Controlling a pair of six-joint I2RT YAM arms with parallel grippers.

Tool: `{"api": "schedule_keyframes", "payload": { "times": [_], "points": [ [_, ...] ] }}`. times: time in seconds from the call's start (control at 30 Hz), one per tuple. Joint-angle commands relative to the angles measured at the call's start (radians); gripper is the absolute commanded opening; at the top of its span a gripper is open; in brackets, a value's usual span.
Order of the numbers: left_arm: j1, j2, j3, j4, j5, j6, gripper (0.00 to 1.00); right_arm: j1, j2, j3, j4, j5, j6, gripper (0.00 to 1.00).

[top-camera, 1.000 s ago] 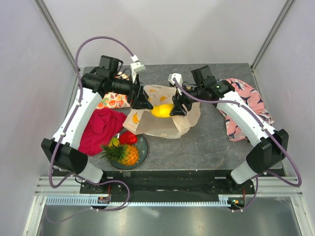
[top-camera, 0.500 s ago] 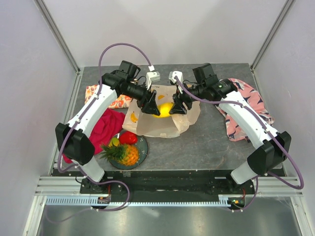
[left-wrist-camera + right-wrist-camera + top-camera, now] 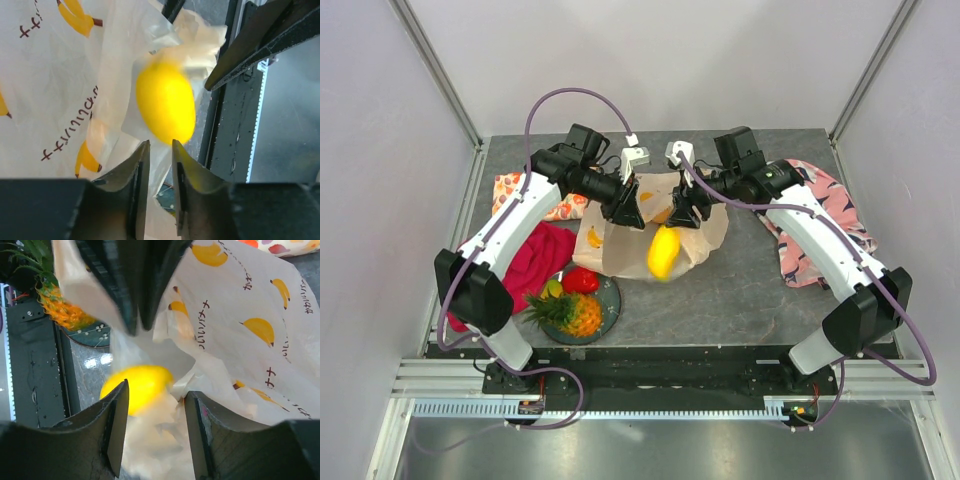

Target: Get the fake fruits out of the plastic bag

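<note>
Over the grey table [image 3: 770, 290], mango [image 3: 663, 253] has slid down the plastic bag [image 3: 705, 240].

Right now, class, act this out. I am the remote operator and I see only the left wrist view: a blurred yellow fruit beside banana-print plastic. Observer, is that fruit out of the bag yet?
Observer: From the top view, the yellow mango is a blur at the near edge of the plastic bag. I cannot tell whether it is fully clear of the plastic.
Operator: What lies nearer the bases than that?
Observer: A dark plate on the left arm's side, nearer than the mango. It holds a pineapple and a red pepper.
</note>
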Motion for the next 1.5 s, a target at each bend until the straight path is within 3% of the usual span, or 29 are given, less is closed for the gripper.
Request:
{"api": "schedule_keyframes", "payload": {
  "times": [0.0, 0.23, 0.27, 0.3, 0.37, 0.5, 0.6, 0.63, 0.67, 0.87, 1.07, 1.23, 1.4, 1.47],
  "points": [
    [0.001, 0.012, 0.013, 0.017, 0.037, 0.018, 0.03, 0.009, -0.032, -0.014, 0.039, -0.060, 0.029, 0.37],
    [0.001, 0.003, 0.001, 0.007, 0.031, 0.024, 0.02, 0.009, -0.020, -0.039, 0.042, 0.033, 0.023, 0.39],
    [-0.001, 0.001, -0.002, 0.007, 0.031, 0.022, 0.02, 0.005, -0.020, -0.046, 0.042, 0.069, 0.024, 0.42],
    [0.001, -0.002, -0.002, 0.009, 0.034, 0.012, 0.04, 0.001, -0.029, -0.065, 0.045, 0.142, 0.024, 0.55],
    [-0.001, -0.011, -0.001, 0.012, 0.033, 0.004, 0.06, -0.025, -0.048, -0.068, 0.054, 0.176, 0.043, 0.66],
    [0.010, -0.017, 0.033, 0.015, 0.011, -0.024, 0.12, -0.038, -0.147, -0.019, -0.025, 0.094, -0.041, 0.74],
    [0.031, -0.016, 0.128, 0.020, -0.002, -0.074, 0.38, 0.005, -0.147, -0.011, -0.209, 0.051, -0.166, 0.74],
    [0.039, -0.017, 0.151, 0.024, -0.015, -0.093, 0.54, 0.005, -0.144, -0.028, -0.228, 0.045, -0.169, 0.74],
    [0.057, -0.030, 0.168, 0.045, -0.025, -0.135, 0.60, 0.005, -0.146, -0.067, -0.231, 0.037, -0.145, 0.76],
    [0.195, -0.111, 0.196, 0.090, -0.107, -0.228, 0.85, 0.033, -0.111, -0.096, -0.121, -0.026, 0.027, 0.79],
    [0.355, -0.126, 0.190, 0.087, -0.141, -0.243, 0.86, 0.100, -0.029, -0.019, -0.117, -0.018, 0.036, 0.80],
    [0.375, -0.174, 0.180, 0.046, -0.176, -0.236, 0.86, 0.171, -0.014, 0.040, -0.143, -0.046, 0.023, 0.74],
    [0.381, -0.279, 0.024, 0.043, -0.210, -0.219, 0.84, 0.278, -0.012, -0.039, -0.140, -0.017, 0.026, 0.72],
    [0.395, -0.322, -0.042, 0.072, -0.216, -0.249, 0.84, 0.399, -0.005, -0.060, -0.134, 0.056, 0.015, 0.73]
  ]
}}
